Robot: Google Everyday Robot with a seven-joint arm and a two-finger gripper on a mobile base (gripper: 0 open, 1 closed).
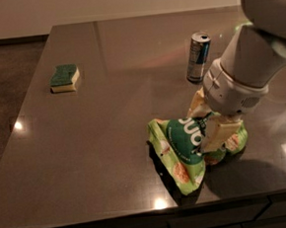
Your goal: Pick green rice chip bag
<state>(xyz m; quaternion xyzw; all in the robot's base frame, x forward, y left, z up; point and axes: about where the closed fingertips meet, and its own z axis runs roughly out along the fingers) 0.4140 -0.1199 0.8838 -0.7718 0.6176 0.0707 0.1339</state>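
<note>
The green rice chip bag (pixel 181 145) was seen lying crumpled near the front edge of the table (pixel 110 138), with the can (pixel 198 57) behind it. The gripper (pixel 199 131) was held at the bag's right part, fingers (pixel 219 135) spread, one on each side.

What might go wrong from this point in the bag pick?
The gripper is down across about the middle of the crumpled green rice chip bag, but the foil may slip out. The bag lies near the front edge of the table; a nudge might push it off. The can stands just behind the gripper and might get knocked.
</note>
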